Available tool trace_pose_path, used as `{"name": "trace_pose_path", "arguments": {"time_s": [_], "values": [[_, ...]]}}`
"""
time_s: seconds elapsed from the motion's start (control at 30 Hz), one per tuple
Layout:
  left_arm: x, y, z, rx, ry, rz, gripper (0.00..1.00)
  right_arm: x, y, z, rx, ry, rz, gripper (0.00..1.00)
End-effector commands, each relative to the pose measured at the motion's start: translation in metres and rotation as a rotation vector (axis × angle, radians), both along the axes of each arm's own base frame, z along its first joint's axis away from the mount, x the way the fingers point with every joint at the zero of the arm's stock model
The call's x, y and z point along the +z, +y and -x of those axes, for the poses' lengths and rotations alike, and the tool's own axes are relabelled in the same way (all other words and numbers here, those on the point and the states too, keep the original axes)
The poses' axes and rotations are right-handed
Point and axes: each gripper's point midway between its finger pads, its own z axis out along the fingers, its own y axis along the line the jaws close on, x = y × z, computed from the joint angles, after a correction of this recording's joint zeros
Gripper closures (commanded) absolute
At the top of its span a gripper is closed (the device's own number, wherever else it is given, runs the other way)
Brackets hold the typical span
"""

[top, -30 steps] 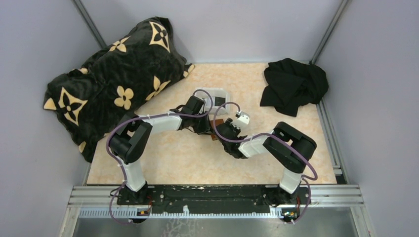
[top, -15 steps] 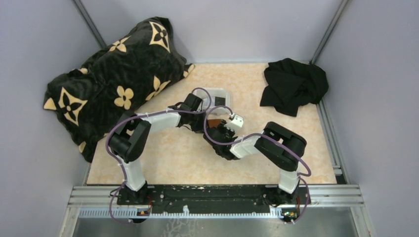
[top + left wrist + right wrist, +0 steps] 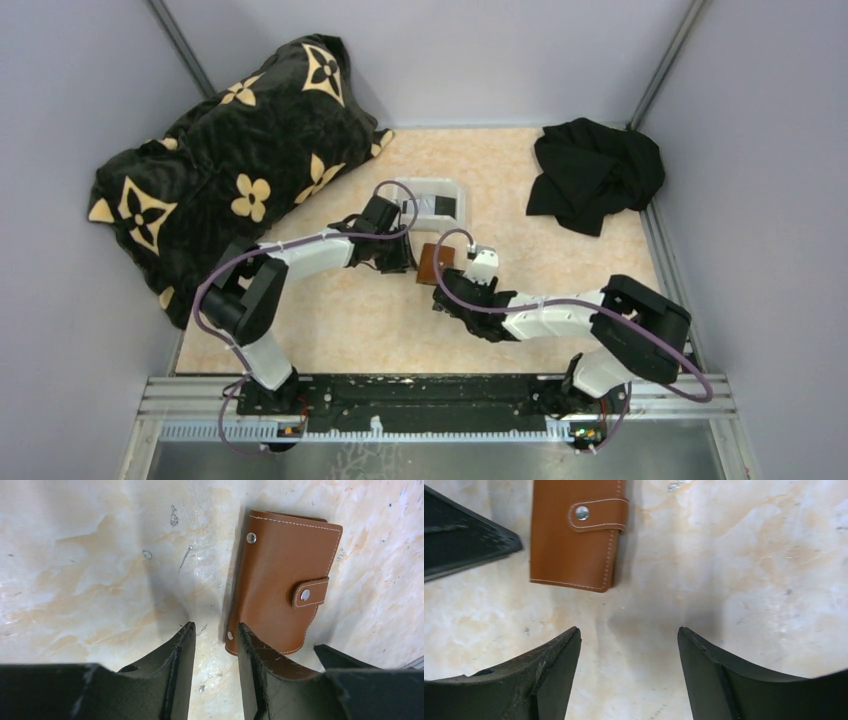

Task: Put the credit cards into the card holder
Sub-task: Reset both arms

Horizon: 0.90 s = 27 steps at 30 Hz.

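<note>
closed card holder (image 3: 285,580) flat on table (image 3: 75,555), strap snapped, left gripper (image 3: 216,626) jaws slightly apart, empty, holder's corner just beside one fingertip, right gripper (image 3: 628,630) jaws spread wide, empty, holder ahead, apart, only tabletop between them

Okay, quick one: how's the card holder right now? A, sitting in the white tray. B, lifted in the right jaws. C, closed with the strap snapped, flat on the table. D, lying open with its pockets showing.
C: the card holder lies flat on the table with its strap snapped over the cover, and no jaws are gripping it.
</note>
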Motion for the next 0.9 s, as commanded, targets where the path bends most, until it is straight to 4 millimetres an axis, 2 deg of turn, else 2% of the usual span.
{"name": "trace_pose_path", "arguments": {"time_s": [0.0, 0.1, 0.2, 0.37, 0.5, 0.67, 0.87], "values": [[0.028, 0.001, -0.013, 0.035, -0.09, 0.032, 0.56, -0.008, -0.037, 0.014, 0.065, 0.067, 0.167, 0.28], [0.052, 0.001, -0.023, 0.076, -0.163, 0.065, 0.54, 0.017, -0.04, -0.002, 0.068, 0.009, 0.166, 0.27], [0.082, 0.012, -0.035, 0.152, -0.278, 0.078, 0.52, 0.042, -0.048, -0.021, 0.058, -0.049, 0.151, 0.26], [0.125, 0.042, -0.047, 0.296, -0.473, 0.089, 0.48, 0.082, -0.076, -0.054, -0.023, -0.143, 0.16, 0.19], [0.148, 0.073, -0.052, 0.415, -0.612, 0.062, 0.47, 0.106, -0.099, -0.076, -0.122, -0.187, 0.232, 0.11], [0.151, 0.109, -0.055, 0.544, -0.742, -0.015, 0.44, 0.118, -0.113, -0.092, -0.21, -0.188, 0.37, 0.02], [0.131, 0.126, -0.064, 0.582, -0.753, -0.157, 0.4, 0.115, -0.112, -0.1, -0.214, -0.191, 0.428, 0.01]]}}
